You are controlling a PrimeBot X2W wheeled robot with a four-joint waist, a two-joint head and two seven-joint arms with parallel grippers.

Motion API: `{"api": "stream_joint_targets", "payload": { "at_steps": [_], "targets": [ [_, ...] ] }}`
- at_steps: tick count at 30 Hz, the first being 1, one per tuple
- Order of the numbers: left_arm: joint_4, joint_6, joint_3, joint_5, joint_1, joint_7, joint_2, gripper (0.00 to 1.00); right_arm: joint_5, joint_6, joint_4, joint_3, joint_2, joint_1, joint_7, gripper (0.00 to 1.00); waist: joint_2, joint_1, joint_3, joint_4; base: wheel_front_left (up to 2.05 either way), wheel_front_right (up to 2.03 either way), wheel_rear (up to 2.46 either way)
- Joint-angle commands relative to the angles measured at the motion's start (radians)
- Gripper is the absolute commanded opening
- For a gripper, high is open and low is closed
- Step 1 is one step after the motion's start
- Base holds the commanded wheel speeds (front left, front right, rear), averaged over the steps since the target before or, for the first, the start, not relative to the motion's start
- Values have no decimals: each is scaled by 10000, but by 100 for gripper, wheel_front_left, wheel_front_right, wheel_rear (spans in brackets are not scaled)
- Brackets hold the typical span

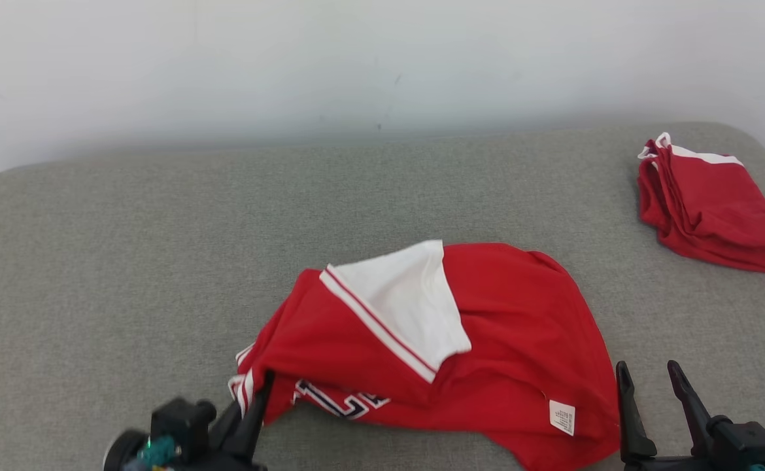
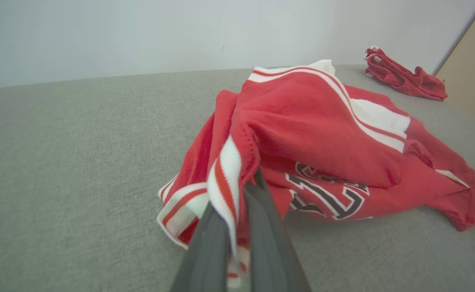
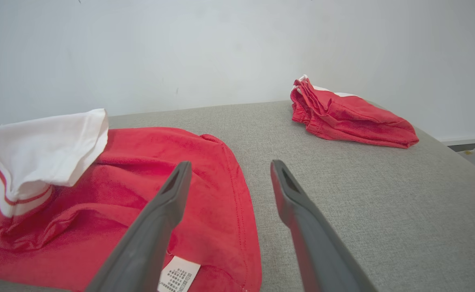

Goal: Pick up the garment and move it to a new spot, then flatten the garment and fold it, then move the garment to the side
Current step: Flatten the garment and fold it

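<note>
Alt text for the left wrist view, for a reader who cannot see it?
The left gripper is shut on the red-and-white striped trim of a crumpled red jersey lying on a grey padded surface. A second red garment lies farther back by the white wall.

This is looking like a plain test room or lab rather than a lived-in home. A broad grey woven-fabric pad with rounded corners [image 1: 95, 261] is sitting against a bare white painted wall [image 1: 356, 59] bearing small dark scuffs. A crumpled red-and-white sports jersey [image 1: 520, 314] and a folded red garment [image 1: 709, 209] are lying on it, well apart. A tan flat wooden panel [image 2: 473, 61] is showing at one side.
</note>
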Motion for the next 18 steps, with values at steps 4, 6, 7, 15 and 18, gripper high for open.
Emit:
{"api": "stream_joint_targets", "payload": {
  "at_steps": [4,6,7,15,18],
  "targets": [
    [-146,132,369,120,1313,-27,-152,0,-53,-26,-41,-14,4,109,60,100,0,1,-85,201,0,0,0],
    [-32,103,495,145,1688,-28,-269,6,-57,-26,-58,-33,4,114,88,100,0,1,-104,235,0,0,0],
    [15,83,521,265,1793,-28,-289,47,-61,-26,-69,-42,4,128,90,100,0,1,-112,255,0,0,0],
    [-685,-110,1609,833,2128,-29,-512,100,-42,-26,-83,-32,4,182,140,100,0,1,-219,332,0,0,0],
    [-1304,-191,2163,1007,2211,-30,-500,100,39,-26,-55,0,4,219,109,100,0,1,-253,268,0,0,0]
  ]
}}
